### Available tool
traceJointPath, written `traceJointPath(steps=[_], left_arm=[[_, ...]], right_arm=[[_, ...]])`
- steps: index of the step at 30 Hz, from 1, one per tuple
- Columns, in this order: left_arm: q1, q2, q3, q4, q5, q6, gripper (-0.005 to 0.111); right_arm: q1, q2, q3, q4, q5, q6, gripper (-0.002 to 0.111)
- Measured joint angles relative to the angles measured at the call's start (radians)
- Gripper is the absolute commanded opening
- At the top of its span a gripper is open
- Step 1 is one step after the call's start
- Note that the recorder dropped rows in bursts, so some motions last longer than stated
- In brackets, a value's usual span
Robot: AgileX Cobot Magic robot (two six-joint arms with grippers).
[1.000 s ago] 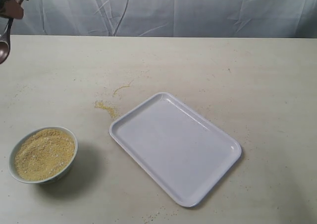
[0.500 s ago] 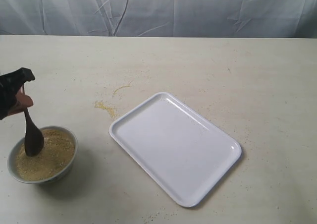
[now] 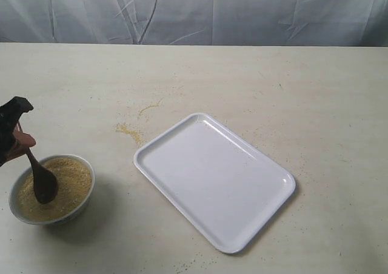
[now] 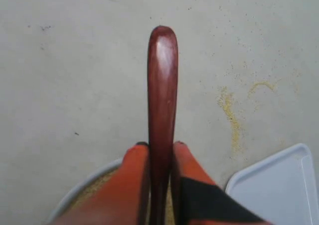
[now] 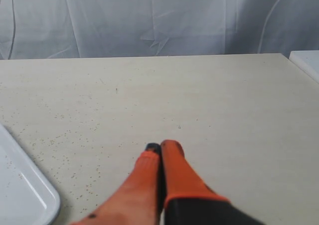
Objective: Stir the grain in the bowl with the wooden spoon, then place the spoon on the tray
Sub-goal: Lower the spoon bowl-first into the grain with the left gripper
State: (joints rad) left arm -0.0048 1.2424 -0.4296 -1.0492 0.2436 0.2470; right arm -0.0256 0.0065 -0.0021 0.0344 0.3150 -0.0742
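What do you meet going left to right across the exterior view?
left hand → bowl, with the grain and the wooden spoon in it → spilled granules → tray

soft even light, faint shadow beside bowl [image 3: 91, 192], sheen on wooden spoon [image 4: 162, 85], jaws blurred

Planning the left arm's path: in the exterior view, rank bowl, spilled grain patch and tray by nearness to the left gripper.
1. bowl, just below the left gripper, wooden spoon dipped in it.
2. spilled grain patch, on the table to the right.
3. tray, farther right, though its near corner almost ties with the patch.
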Motion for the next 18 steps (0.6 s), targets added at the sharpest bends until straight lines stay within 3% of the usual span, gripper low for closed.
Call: traceJointPath(steps=[6,14,18], left_arm=[[0.0,0.0,0.0,0.001,0.0,0.0,0.004],[0.0,0.0,0.0,0.032,-0.011,0.0,0.035],[0.0,0.0,0.0,0.034,-0.013,0.0,0.045]], right_arm=[[0.0,0.0,0.0,0.0,0.0,0.0,0.0],[0.0,0.0,0.0,0.0,0.0,0.0,0.0],[0.0,0.0,0.0,0.0,0.0,0.0,0.0]])
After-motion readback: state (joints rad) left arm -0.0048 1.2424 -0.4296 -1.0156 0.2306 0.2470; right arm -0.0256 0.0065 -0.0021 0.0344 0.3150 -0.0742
